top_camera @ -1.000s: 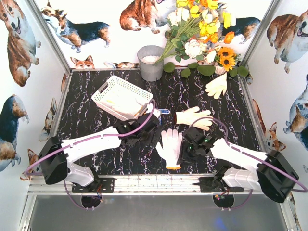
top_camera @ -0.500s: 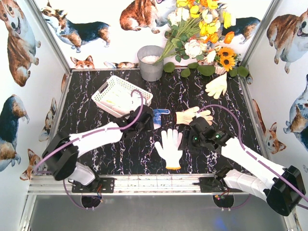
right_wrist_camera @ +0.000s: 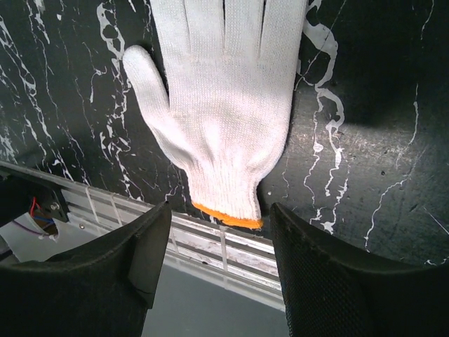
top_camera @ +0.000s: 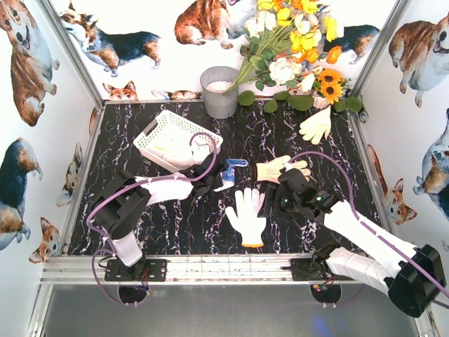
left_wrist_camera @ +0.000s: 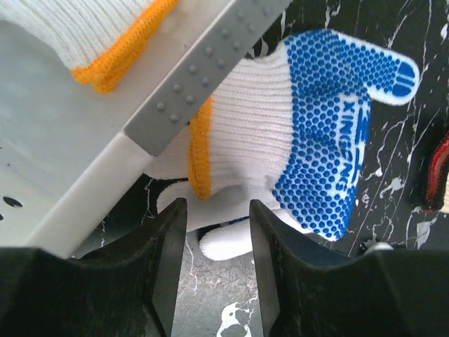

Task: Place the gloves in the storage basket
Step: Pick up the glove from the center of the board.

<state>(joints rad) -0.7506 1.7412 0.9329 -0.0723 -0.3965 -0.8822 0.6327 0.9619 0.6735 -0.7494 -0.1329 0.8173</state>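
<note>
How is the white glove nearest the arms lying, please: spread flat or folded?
Spread flat: the white glove lies fully opened out, thumb splayed, orange cuff toward the near edge.

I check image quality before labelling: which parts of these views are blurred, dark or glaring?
Left wrist view: the near fingers are dark and soft, the blue-and-white glove is sharp. Right wrist view: the white glove is sharp, evenly lit. Top external view: even light, no strong glare.

Knit cloth gloves [top_camera: 247,214], perforated plastic basket [top_camera: 151,144], glossy marbled tabletop [top_camera: 245,133].
</note>
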